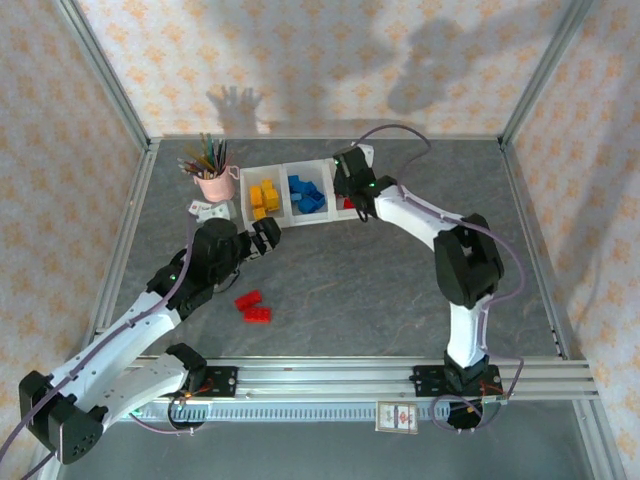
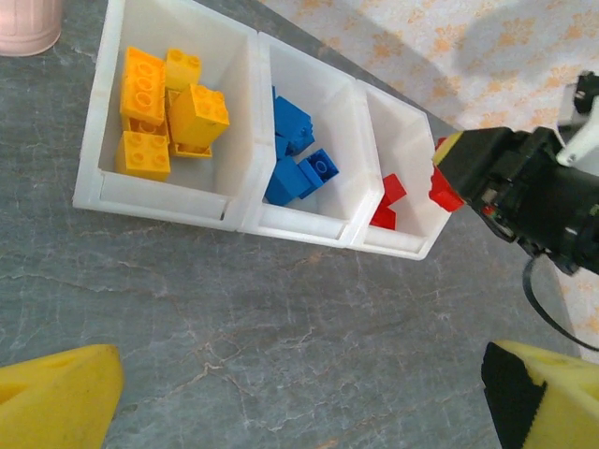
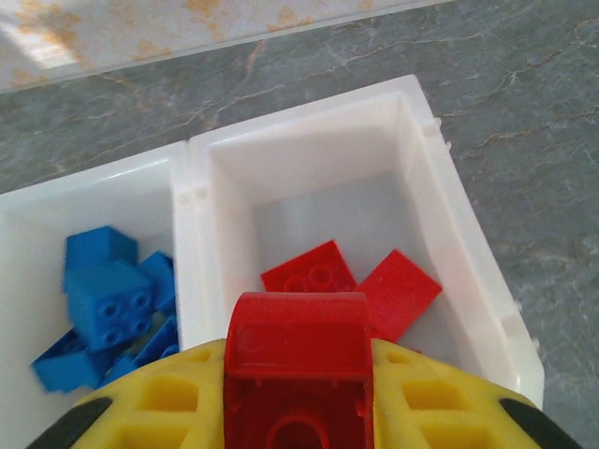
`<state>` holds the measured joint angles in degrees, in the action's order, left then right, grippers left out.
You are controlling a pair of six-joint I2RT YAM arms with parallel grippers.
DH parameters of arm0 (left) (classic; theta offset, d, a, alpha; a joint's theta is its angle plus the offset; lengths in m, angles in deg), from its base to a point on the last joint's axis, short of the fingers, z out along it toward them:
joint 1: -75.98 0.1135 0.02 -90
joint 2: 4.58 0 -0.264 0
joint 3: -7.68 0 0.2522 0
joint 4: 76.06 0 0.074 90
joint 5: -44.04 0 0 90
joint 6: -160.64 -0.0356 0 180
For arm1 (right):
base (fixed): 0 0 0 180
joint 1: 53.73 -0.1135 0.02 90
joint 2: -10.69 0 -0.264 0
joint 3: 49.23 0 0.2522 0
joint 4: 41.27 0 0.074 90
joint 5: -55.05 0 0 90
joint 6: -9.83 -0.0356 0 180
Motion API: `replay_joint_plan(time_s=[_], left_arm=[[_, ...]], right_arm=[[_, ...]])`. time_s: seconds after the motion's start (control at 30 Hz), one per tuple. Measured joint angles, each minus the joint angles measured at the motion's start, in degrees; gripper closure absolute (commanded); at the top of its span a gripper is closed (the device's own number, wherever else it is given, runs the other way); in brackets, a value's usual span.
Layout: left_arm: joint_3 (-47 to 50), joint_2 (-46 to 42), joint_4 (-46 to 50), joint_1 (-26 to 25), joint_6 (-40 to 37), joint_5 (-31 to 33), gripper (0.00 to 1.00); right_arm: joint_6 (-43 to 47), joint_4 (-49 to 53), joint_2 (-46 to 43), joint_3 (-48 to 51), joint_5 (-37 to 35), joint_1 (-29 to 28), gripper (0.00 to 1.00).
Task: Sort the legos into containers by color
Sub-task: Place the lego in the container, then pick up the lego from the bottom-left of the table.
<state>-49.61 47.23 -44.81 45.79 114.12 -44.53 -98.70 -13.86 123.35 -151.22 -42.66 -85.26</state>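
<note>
Right wrist: right gripper (image 3: 295, 400) clamped on red brick (image 3: 295, 327), hanging over the tray's end compartment (image 3: 442, 210), two red legos (image 3: 348, 281) lying beyond its fingertips. Risk: released near the divider (image 3: 192, 243), brick could bounce among blue legos (image 3: 108, 299) beside the claw.

Cream walls with orange floral motifs (image 1: 330, 60) enclose a grey marble-patterned tabletop (image 1: 350, 290). Silver aluminium posts (image 1: 104, 75) rise at its far corners. Soft shadows (image 1: 432, 70) cross the back wall.
</note>
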Motion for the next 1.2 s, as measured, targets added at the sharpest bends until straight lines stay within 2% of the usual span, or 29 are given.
replay_joint_plan(time_s=[0.07,0.23,0.37,0.57,0.7,0.83,0.93,1.2], left_arm=[[0.00,0.33,-0.74,0.00,-0.15,-0.02,0.01],[0.00,0.35,-1.77,0.00,-0.15,-0.02,0.01],[0.00,0.28,-1.77,0.00,-0.37,0.02,0.01],[0.00,-0.37,-1.31,0.00,-0.52,0.09,0.01],[0.00,-2.19,0.79,0.00,-0.44,0.61,0.01],[0.00,-5.46,4.52,0.00,0.15,2.05,0.01],[-0.02,-8.44,8.00,0.00,1.16,3.58,0.01],[-0.02,-15.56,18.27,0.00,5.62,8.11,0.01]], right_arm=[[0.50,0.07,2.54,-1.84,0.13,0.81,0.71],[1.90,1.09,7.76,-6.91,0.28,1.84,0.52],[2.67,1.81,8.26,-8.02,0.57,1.79,0.43],[3.02,2.10,7.50,-7.63,2.38,1.68,0.39],[2.69,1.68,1.51,-1.01,3.34,0.24,0.36],[2.03,0.61,-6.29,6.32,4.31,-4.55,0.33],[1.16,-0.37,-10.32,10.08,4.94,-10.43,0.29],[-3.69,-0.46,-10.34,12.85,5.05,-25.83,0.21]])
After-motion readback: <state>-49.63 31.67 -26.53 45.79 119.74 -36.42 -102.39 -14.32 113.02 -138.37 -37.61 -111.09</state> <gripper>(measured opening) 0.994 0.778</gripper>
